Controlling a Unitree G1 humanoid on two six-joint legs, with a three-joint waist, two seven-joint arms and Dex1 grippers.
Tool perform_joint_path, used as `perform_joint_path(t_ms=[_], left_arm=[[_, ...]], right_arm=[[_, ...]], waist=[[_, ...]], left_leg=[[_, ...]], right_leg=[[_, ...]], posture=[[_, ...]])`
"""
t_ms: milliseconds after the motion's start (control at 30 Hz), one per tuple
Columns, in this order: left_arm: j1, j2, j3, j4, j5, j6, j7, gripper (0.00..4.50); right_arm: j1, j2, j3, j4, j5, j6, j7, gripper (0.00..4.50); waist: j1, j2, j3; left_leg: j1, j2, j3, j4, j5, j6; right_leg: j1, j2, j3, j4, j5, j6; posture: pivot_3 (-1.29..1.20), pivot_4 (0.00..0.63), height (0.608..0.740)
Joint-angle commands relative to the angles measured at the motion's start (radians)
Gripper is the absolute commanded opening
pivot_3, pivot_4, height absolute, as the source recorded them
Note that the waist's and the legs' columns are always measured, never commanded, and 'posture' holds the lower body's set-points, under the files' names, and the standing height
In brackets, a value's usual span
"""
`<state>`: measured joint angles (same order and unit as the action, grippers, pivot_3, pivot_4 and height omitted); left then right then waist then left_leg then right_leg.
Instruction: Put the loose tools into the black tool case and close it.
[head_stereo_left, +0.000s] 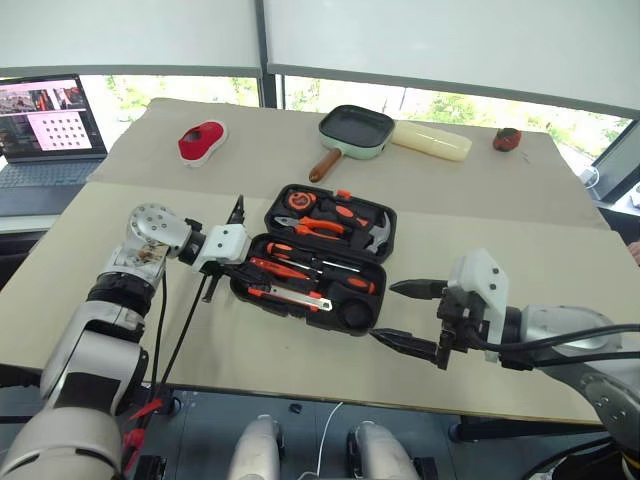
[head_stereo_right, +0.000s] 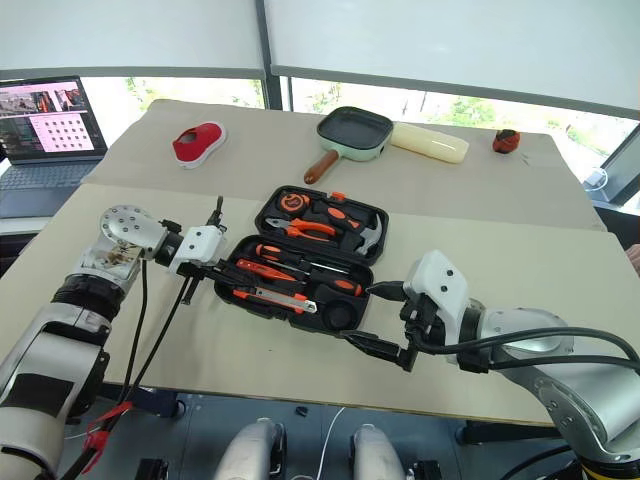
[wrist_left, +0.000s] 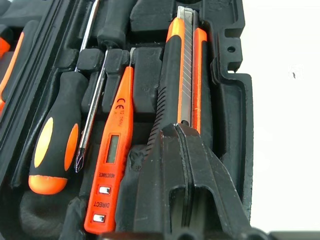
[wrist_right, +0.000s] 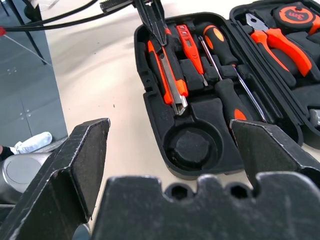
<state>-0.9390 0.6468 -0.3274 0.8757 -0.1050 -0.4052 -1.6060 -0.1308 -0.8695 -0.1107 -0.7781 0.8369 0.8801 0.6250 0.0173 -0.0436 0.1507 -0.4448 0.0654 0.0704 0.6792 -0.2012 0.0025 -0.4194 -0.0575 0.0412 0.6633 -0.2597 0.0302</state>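
The black tool case (head_stereo_left: 238, 285) lies open on the tan table. Its near half holds an orange-black utility knife (wrist_left: 185, 65), a small all-orange screwdriver (wrist_left: 112, 160) and two orange-and-black-handled screwdrivers (wrist_right: 220, 40) (wrist_right: 232, 100), each in a slot. A round recess (wrist_right: 192, 145) sits at the near right corner; I cannot tell whether the tape roll is in it. My left gripper (wrist_left: 182, 130) is shut at the case's left end, tips resting on the knife's handle end. My right gripper (head_stereo_left: 388, 312) stands open just right of the case, holding nothing.
The case's far half carries pliers (head_stereo_left: 320, 225), a hammer (head_stereo_left: 378, 232) and a tape measure (head_stereo_left: 303, 202). A green pan (head_stereo_left: 355, 130), a cream roll (head_stereo_left: 430, 140) and a red object (head_stereo_left: 202, 140) lie at the back. A laptop (head_stereo_left: 45, 125) stands far left. Cables (head_stereo_left: 185, 320) hang from my left arm.
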Motion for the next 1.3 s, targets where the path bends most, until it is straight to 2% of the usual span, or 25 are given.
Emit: perform_joint_path(t_ms=[33, 400, 800, 1033, 1133, 1300], left_arm=[[-0.01, -0.014, 0.009, 0.068, 0.062, -0.026, 0.043, 0.01], [0.029, -0.037, -0.003, 0.153, 0.147, -0.092, 0.082, 0.01], [0.059, -0.049, -0.036, 0.178, 0.213, -0.152, 0.106, 0.01], [0.059, -0.046, -0.049, 0.206, 0.264, -0.176, 0.12, 0.01], [0.059, -0.043, -0.034, 0.207, 0.251, -0.168, 0.111, 0.01], [0.016, -0.046, 0.06, 0.123, 0.088, 0.0, 0.0, 0.01]], right_arm=[[0.006, -0.007, -0.032, -0.036, 0.004, -0.011, -0.009, 4.5], [0.016, -0.008, -0.035, -0.036, 0.004, -0.019, -0.005, 4.5], [0.008, 0.007, -0.015, -0.028, -0.01, -0.024, -0.006, 4.5], [0.019, 0.018, -0.015, -0.05, 0.002, -0.013, -0.022, 4.5], [0.028, 0.019, -0.019, -0.063, 0.012, -0.008, -0.031, 4.5], [0.032, 0.007, -0.035, -0.062, 0.022, -0.006, -0.033, 4.5]], waist=[[0.001, 0.0, 0.0], [-0.001, 0.004, -0.004], [-0.001, 0.016, -0.017], [-0.002, 0.021, -0.022], [-0.003, 0.022, -0.023], [-0.008, 0.02, -0.022]], left_leg=[[0.0, 0.0, 0.0, 0.0, 0.0, 0.0], [0.015, 0.0, 0.0, -0.001, 0.001, 0.001], [0.019, 0.0, 0.001, -0.001, 0.001, 0.001], [0.025, 0.0, 0.001, -0.003, 0.0, 0.001], [0.028, 0.0, 0.001, -0.005, 0.0, 0.001], [0.029, 0.001, 0.002, -0.007, 0.0, 0.001]], right_leg=[[0.0, 0.0, 0.0, 0.0, 0.0, 0.0], [0.016, -0.001, 0.0, -0.001, 0.0, -0.001], [0.018, -0.001, 0.0, -0.003, -0.003, -0.004], [0.027, -0.002, 0.0, -0.008, -0.008, -0.001], [0.029, -0.002, 0.0, -0.008, -0.008, -0.001], [0.029, -0.002, 0.001, -0.009, -0.009, -0.002]], posture=[[0.0, 0.15, 0.74], [0.0, 0.15, 0.74], [0.0, 0.15, 0.74], [0.0, 0.15, 0.74], [0.0, 0.15, 0.74], [0.0, 0.15, 0.74]])
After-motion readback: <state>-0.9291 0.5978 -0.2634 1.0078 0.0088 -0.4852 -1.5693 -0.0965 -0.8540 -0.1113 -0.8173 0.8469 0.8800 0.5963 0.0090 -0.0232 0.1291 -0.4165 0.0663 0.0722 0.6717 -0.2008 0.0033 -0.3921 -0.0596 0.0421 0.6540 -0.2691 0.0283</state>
